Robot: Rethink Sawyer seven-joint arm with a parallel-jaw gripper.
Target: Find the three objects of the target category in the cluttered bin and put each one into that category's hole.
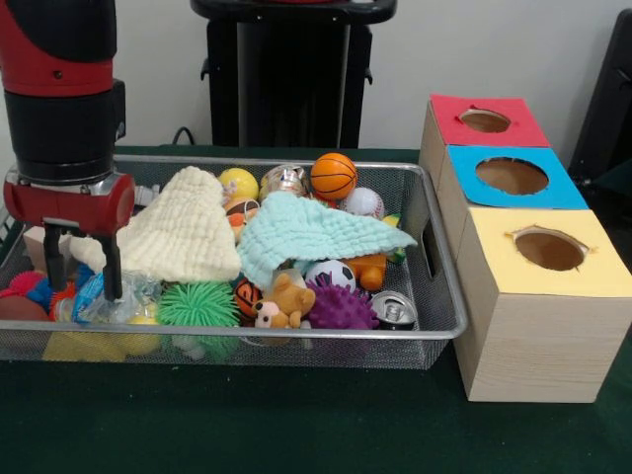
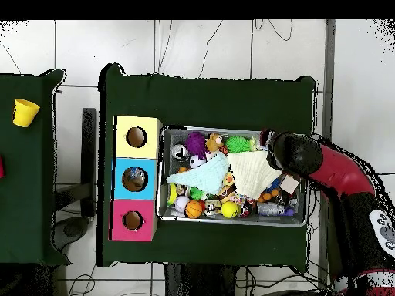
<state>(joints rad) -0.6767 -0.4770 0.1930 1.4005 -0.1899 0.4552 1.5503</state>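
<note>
Front view shows my hand [image 1: 84, 265] lowered into the picture-left end of the silver wire-mesh bin [image 1: 439, 296], its two dark fingers [image 1: 112, 267] spread apart and gripping nothing. The tips stand just above a crinkled clear plastic wrapper [image 1: 118, 296] and beside the cream waffle-weave cloth [image 1: 183, 237]; I judge this a probing stance, placed where the clutter is shallow enough to search.

The target category is not stated, so I cannot tell which three items are wanted. Candidates lie across the bin:
- Balls: an orange basketball-pattern ball [image 1: 334, 175], a white baseball [image 1: 363, 202] and a black-and-white football-pattern ball [image 1: 329, 274], all smooth and round
- Spiky rubber balls: one green [image 1: 197, 304], one purple [image 1: 341, 308], soft and bristled
- A small brown plush bear [image 1: 286, 301] and a metal can [image 1: 395, 311] standing upright

A mint-green cloth [image 1: 316, 232] drapes over several items and probably hides more.

Overhead view shows the wooden box standing beside the bin on the green surface [image 2: 208, 100], with yellow [image 2: 137, 137], blue [image 2: 134, 179] and red [image 2: 133, 220] tops, each cut with one round hole; the box sits at the bin end opposite my hand
</note>
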